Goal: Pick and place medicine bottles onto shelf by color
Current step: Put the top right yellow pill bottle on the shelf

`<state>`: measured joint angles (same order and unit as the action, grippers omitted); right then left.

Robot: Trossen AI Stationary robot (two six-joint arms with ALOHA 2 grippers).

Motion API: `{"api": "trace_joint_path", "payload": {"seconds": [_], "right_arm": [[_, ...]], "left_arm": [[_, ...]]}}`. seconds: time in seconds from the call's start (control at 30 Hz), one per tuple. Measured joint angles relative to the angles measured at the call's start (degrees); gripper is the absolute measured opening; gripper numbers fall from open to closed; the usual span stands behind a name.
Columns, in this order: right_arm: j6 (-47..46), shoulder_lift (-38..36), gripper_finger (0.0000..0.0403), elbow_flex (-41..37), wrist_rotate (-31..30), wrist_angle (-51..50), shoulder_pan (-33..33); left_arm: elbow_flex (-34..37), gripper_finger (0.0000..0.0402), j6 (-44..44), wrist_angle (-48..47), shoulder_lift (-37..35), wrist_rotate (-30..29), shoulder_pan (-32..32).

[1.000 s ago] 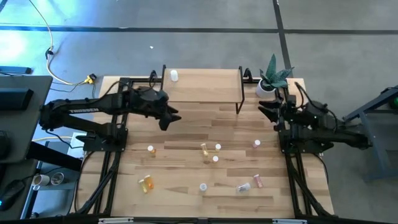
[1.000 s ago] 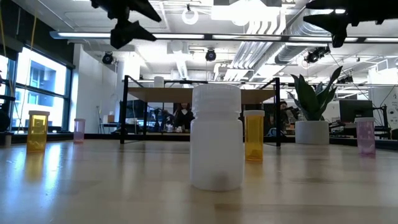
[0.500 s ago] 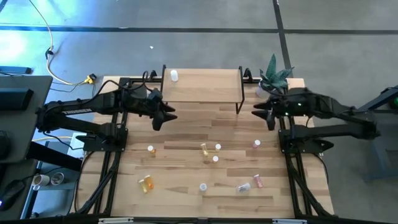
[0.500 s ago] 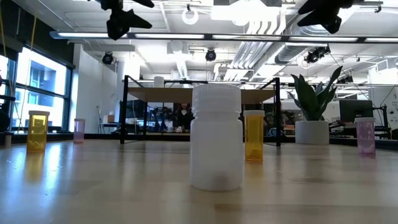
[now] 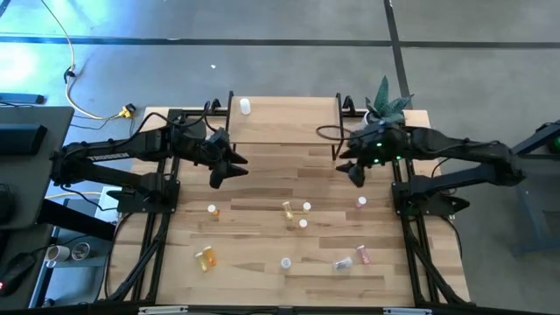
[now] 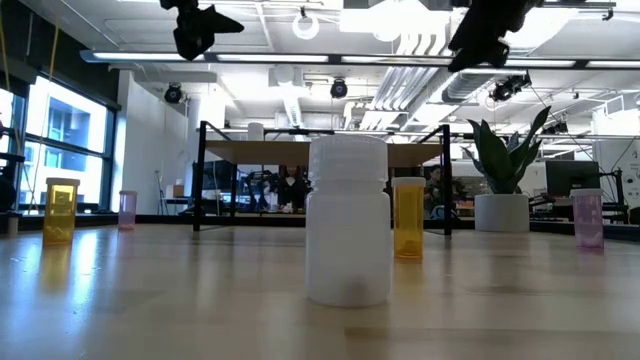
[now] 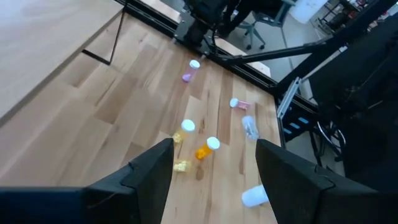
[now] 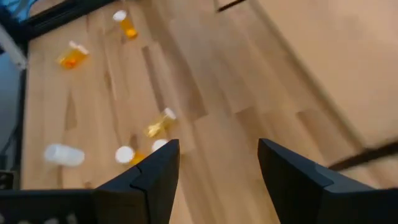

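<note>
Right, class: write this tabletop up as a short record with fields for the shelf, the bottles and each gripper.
shelf: at the table's far edge, between the two arms
on shelf: one white bottle, near the left end
loose bottles: scattered on the table in front of the shelf, some upright, some lying down
left gripper: open, empty, raised by the shelf's left end
right gripper: open, empty, raised by the shelf's right end

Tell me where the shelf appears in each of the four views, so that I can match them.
High view: the shelf is at top centre.
Low view: in the background, behind the big white bottle.
Left wrist view: its light top fills the upper left corner.
Right wrist view: its top fills the upper right.
Shared landmark: the medicine bottles scattered in front of it.
</note>
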<state>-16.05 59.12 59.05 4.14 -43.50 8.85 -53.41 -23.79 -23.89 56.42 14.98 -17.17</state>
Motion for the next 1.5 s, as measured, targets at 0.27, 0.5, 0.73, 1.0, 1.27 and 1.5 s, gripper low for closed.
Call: {"api": "trace_joint_path", "payload": {"seconds": [0.27,0.5,0.73,1.0,1.27,1.5], "right_arm": [[1.99,9.23,0.0209,-0.09,-1.24,5.19,-8.62],[1.59,17.35,0.0209,-0.10,-6.87,9.71,-15.65],[0.00,24.83,0.0209,-0.11,-8.14,15.55,-18.05],[-3.18,31.26,0.0209,-0.15,-8.12,16.45,-18.02],[-4.55,34.88,0.0209,-0.15,-9.96,17.77,-18.02],[-4.67,36.31,0.0209,-0.15,-11.11,18.59,-18.02]], "left_arm": [[0.00,0.0216,0.79,-0.13,-0.20,0.09,0.01],[0.00,0.0216,3.63,-0.21,-1.05,0.52,0.00],[-0.02,0.0216,3.76,-0.19,-1.87,0.52,0.00],[-0.02,0.0216,4.04,-0.25,-1.84,0.52,0.00],[-0.02,0.0216,4.04,-0.25,-1.84,0.52,0.00],[-0.02,0.0216,4.04,-0.25,-1.84,0.52,0.00]]}}
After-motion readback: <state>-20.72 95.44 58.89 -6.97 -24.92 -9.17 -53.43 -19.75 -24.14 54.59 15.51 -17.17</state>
